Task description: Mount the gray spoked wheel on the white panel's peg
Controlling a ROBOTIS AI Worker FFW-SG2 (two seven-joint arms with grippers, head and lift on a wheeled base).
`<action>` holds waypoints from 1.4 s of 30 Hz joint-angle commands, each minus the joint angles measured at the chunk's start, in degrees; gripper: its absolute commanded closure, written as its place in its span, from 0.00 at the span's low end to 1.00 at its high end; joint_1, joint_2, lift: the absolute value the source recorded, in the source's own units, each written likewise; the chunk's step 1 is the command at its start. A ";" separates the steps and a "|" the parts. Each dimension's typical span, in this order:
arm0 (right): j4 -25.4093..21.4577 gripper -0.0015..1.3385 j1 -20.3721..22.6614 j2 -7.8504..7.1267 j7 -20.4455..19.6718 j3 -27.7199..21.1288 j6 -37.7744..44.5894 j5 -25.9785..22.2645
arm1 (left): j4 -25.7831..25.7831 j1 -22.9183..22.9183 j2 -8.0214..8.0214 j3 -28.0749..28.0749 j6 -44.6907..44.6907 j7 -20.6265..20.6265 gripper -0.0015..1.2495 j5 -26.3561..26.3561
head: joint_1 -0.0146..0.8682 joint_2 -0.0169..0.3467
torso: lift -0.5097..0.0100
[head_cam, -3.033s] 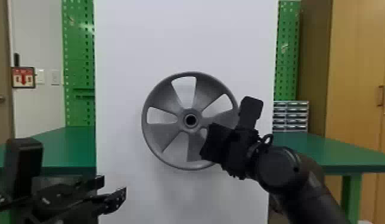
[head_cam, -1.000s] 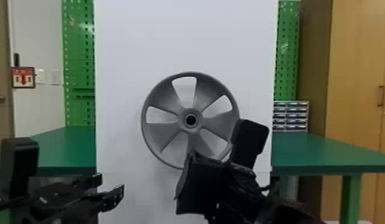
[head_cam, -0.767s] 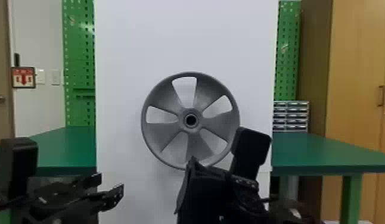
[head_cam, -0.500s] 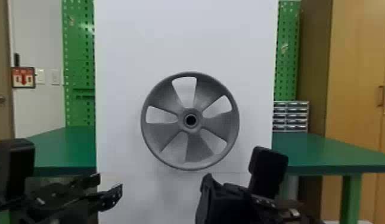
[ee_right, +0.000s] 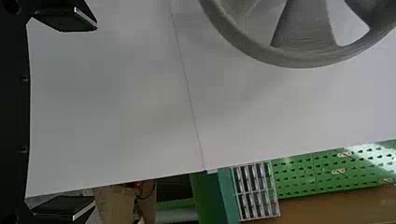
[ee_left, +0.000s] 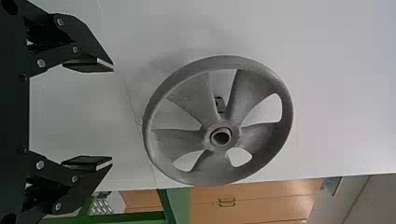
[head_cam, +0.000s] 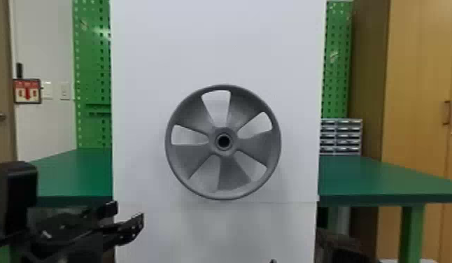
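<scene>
Apparently the mounting itself is done: the gray spoked wheel (head_cam: 197,162) sits near the middle of the head view's frame, face on and upright, with neither gripper touching it. With nothing else seen holding it up, the peg is most likely inside the hub (head_cam: 213,140), though the bore looks dark and I can't make the peg out there. Through a gap between spokes, the left wrist view shows a small dark fitting (ee_left: 219,104) behind the wheel, probably part of the mount. How deep the wheel sits on it, I can't tell.

Around it, the white panel (head_cam: 214,42) fills the middle of the frame from top to bottom. At the lower left of the frame is the left gripper (head_cam: 130,210), its fingers spread with nothing between them. The right gripper (ee_right: 95,114) is also spread and empty, apart from the wheel; its arm (head_cam: 340,244) shows low at the right of the frame.

What's left looks small: keep both grippers clear, and perhaps check the seating, since a shallow fit could let the wheel slip forward.
</scene>
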 commanded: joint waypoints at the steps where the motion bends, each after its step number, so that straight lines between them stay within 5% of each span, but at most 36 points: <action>1: 3.97 0.00 4.41 -0.17 3.80 -0.80 -6.25 2.50 | 0.01 0.52 -0.02 0.48 -0.50 0.13 0.43 0.34 | 0.11 0.03 | 0.04; 16: 20.85 0.00 13.72 0.79 14.78 -3.00 -25.41 10.41 | -0.08 1.57 -0.02 1.71 -1.56 0.13 0.43 1.40 | 0.11 0.03 | 0.04; 34: 42.12 0.00 18.12 3.08 17.68 -5.99 -41.41 14.37 | -0.08 2.45 -0.02 2.77 -1.91 0.13 0.43 2.19 | 0.11 0.03 | 0.04; 42: 43.87 0.00 18.21 4.22 18.04 -7.75 -43.52 15.42 | -0.08 2.63 -0.02 3.12 -2.00 0.13 0.43 2.19 | 0.11 0.03 | 0.04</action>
